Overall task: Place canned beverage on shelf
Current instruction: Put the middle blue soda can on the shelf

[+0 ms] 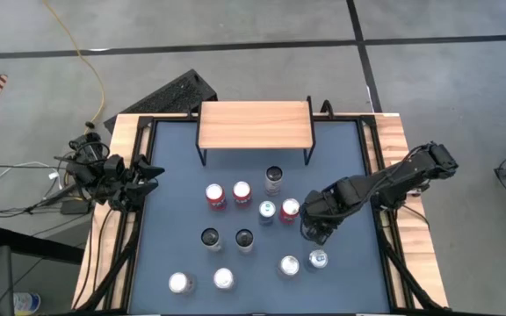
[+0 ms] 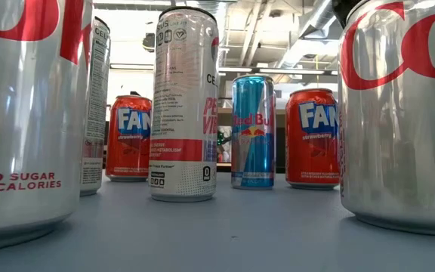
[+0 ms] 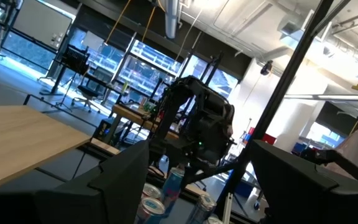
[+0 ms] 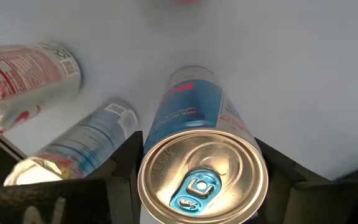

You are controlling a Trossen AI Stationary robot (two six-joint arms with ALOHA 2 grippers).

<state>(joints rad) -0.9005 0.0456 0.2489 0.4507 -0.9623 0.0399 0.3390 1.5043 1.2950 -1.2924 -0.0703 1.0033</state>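
The shelf (image 1: 255,125), a light wooden top on thin black legs, stands at the far middle of the blue mat (image 1: 174,219). My right gripper (image 1: 316,226) points down over the mat's right half, shut on a blue canned beverage (image 4: 194,124). In the high view the gripper hides this can. In the right wrist view its gold top with a blue tab (image 4: 197,186) faces the camera. My left gripper (image 1: 148,175) waits at the table's left edge. It is open, with nothing between its fingers (image 3: 123,180). My right gripper pinches the blue can between its two fingers on opposite sides of the upper wall (image 4: 155,140), just under the top rim. The fingers come from above, pointing down. The can stays upright below them. I cannot tell whether its base (image 4: 191,73) is clear of the mat.
Several other cans stand on the mat. A blue one (image 1: 268,211) and a red one (image 1: 289,209) are just left of my right gripper. Two more (image 1: 318,259) are nearer. A tall silver one (image 1: 273,179) stands in front of the shelf.
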